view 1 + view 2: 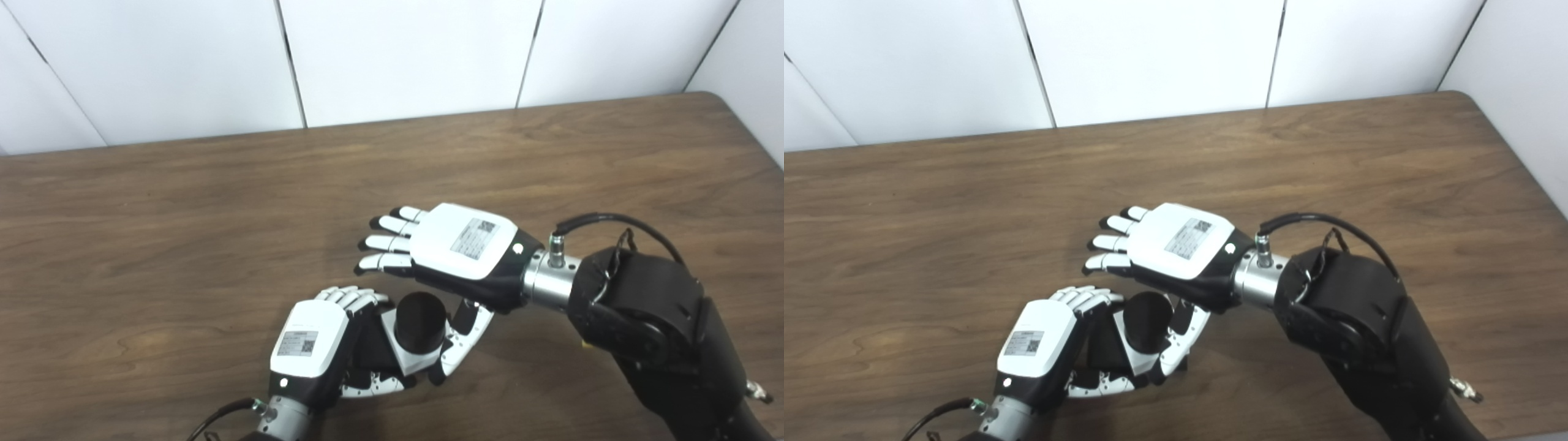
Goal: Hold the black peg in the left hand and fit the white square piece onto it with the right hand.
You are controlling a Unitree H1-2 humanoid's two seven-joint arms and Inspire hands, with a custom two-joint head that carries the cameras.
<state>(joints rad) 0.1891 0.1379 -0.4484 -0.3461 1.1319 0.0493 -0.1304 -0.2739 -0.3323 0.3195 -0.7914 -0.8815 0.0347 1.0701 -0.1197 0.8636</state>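
Over a dark wood-grain table (184,233), the robot's left hand (312,343) curls its fingers around a black peg (420,321), a short, stout cylinder seen end-on, with the white square piece (409,358) already sitting around its base as a pale collar. The right hand (456,251) hovers just above and behind the pair, palm down, its fingers (386,244) stretched out and slightly apart toward the left, while its thumb (464,338) reaches down beside the white piece; whether the thumb actually presses on it cannot be told from either view. The right hand holds nothing between fingers and thumb. Both parts look like rigid moulded plastic, light and hard, unlikely to bend or break, though their smooth faces could slip against the hard fingertips; the peg's round wall offers little purchase, so the flat sides of the white piece are judged the better place to take hold, with the peg gripped low around its body. Judging by how the collar sits, the fit appears made or nearly made, and any last push would want to come straight along the peg's axis to avoid jamming. The table is bare apart from the two hands and their load, its far right corner rounded. Behind it stand plain white wall panels (404,55) divided by thin dark seams, and lighting is even, with soft shadows under the arms.
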